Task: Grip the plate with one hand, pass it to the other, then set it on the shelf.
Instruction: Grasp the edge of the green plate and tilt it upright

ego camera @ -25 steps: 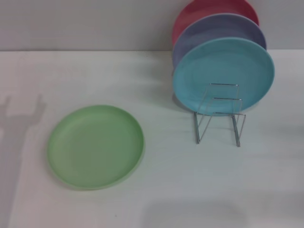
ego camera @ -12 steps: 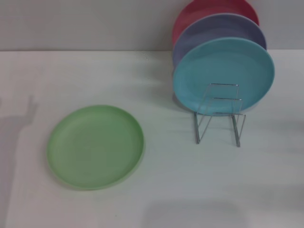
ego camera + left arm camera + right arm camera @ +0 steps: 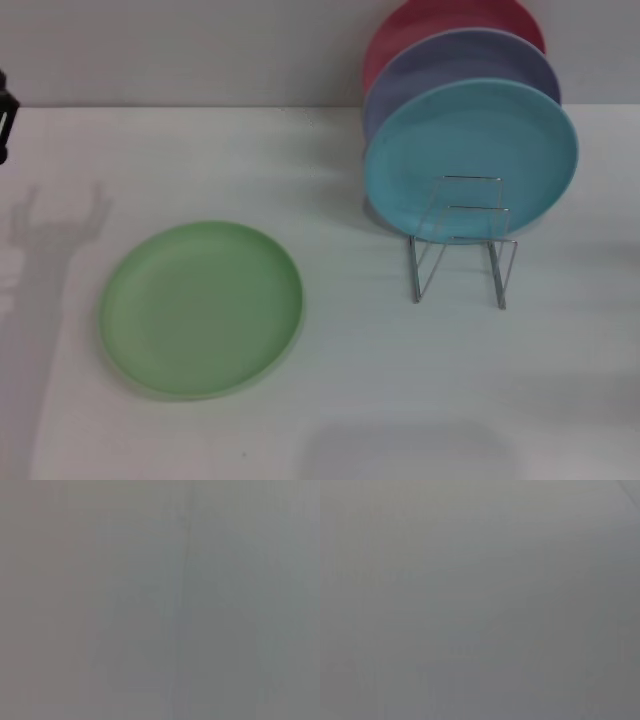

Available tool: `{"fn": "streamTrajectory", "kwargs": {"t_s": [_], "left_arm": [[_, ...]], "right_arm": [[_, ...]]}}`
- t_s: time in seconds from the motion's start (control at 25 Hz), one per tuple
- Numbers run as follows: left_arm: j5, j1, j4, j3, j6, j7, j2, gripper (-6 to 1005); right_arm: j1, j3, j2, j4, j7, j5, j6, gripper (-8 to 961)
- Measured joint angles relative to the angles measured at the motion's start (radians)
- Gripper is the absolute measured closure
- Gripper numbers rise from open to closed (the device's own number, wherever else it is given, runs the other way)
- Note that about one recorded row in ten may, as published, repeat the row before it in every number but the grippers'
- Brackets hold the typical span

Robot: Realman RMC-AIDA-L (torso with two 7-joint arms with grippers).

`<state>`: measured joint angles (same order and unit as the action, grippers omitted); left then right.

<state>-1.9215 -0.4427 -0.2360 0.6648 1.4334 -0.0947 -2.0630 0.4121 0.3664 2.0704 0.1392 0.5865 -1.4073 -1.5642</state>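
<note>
The rack (image 3: 462, 240) stands on the white table (image 3: 330, 380) and holds three plates on edge: a blue plate (image 3: 470, 160) in front, a lavender plate (image 3: 450, 60) behind it and a red plate (image 3: 440, 18) at the back, each partly hidden by the one before it. The rack's front wire loops stand bare, forward of the blue plate. The green plate (image 3: 200, 308) lies flat on the table, well apart from the rack on its left and a little nearer the camera, with nothing touching it. Far to the left of the rack, at the frame's edge, only a black sliver of the left gripper (image 3: 5, 120) shows; whether its fingers are apart or together cannot be told. Its forked shadow falls on the table beside the green plate. The right gripper is out of sight. Both wrist views show only plain grey.
</note>
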Motion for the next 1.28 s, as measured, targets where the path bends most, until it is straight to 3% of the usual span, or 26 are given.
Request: {"fn": "streamTrajectory", "kwargs": {"t_s": [0.12,0.2,0.32,0.36,0.4,0.44,0.52,0.56,0.6,0.64,0.72,0.76,0.8,0.84,0.88,0.96,1.0,1.04,1.28], "left_arm": [[-0.001,-0.029,-0.034,0.004,-0.101,0.0,0.023,132],[-0.001,-0.041,-0.096,0.008,-0.19,0.001,0.058,132],[-0.017,-0.044,-0.242,0.062,-0.385,0.042,0.133,132],[-0.035,-0.043,-0.281,0.095,-0.437,0.058,0.148,132],[-0.1,-0.026,-0.375,0.199,-0.579,0.104,0.174,132],[-0.1,-0.026,-0.375,0.199,-0.579,0.104,0.174,133],[-0.17,0.006,-0.476,0.324,-0.722,0.151,0.183,133],[-0.215,0.033,-0.547,0.407,-0.817,0.181,0.182,133],[-0.297,0.089,-0.69,0.562,-1.013,0.249,0.164,133],[-0.297,0.089,-0.69,0.562,-1.013,0.249,0.164,139],[-0.369,0.144,-0.821,0.71,-1.216,0.329,0.123,152],[-0.401,0.176,-0.901,0.792,-1.324,0.381,0.089,159],[-0.439,0.227,-1.029,0.907,-1.486,0.467,0.03,165],[-0.439,0.227,-1.029,0.907,-1.486,0.467,0.03,172],[-0.447,0.248,-1.085,0.947,-1.556,0.503,0.01,179],[-0.447,0.275,-1.169,0.986,-1.675,0.534,-0.001,194],[-0.443,0.29,-1.242,1.014,-1.796,0.529,0.004,201],[-0.443,0.29,-1.242,1.014,-1.796,0.529,0.004,201],[-0.445,0.283,-1.39,1.161,-2.249,0.486,0.003,201]], "right_arm": [[0.005,0.0,-0.001,0.002,-0.011,0.0,0.006,389],[0.006,0.0,-0.001,0.002,-0.017,0.0,0.007,389],[0.006,0.0,-0.001,0.002,-0.019,0.0,0.01,389],[0.007,0.0,-0.001,0.002,-0.019,0.0,0.012,389],[0.007,0.0,-0.001,0.002,-0.02,0.001,0.015,389],[0.007,0.0,-0.001,0.002,-0.02,0.001,0.015,389],[0.007,0.0,0.0,0.002,-0.021,0.001,0.017,389],[0.007,0.0,0.0,0.002,-0.021,0.001,0.018,389],[0.007,0.0,0.0,0.002,-0.021,0.001,0.02,389],[0.007,0.0,0.0,0.002,-0.021,0.001,0.02,389],[0.007,0.0,0.0,0.002,-0.021,0.001,0.022,389],[0.007,0.0,0.0,0.002,-0.021,0.001,0.024,389],[0.009,0.0,0.001,0.002,-0.021,0.001,0.028,389],[0.009,0.0,0.001,0.002,-0.021,0.001,0.028,389],[0.01,0.0,0.001,0.002,-0.021,0.001,0.029,389],[0.013,-0.001,0.002,0.0,-0.022,0.001,0.029,389],[0.013,-0.006,0.002,0.001,-0.022,0.001,0.03,389],[0.013,-0.006,0.002,0.001,-0.022,0.001,0.03,389],[0.018,-0.022,0.002,0.004,-0.022,0.001,0.029,389]]}}
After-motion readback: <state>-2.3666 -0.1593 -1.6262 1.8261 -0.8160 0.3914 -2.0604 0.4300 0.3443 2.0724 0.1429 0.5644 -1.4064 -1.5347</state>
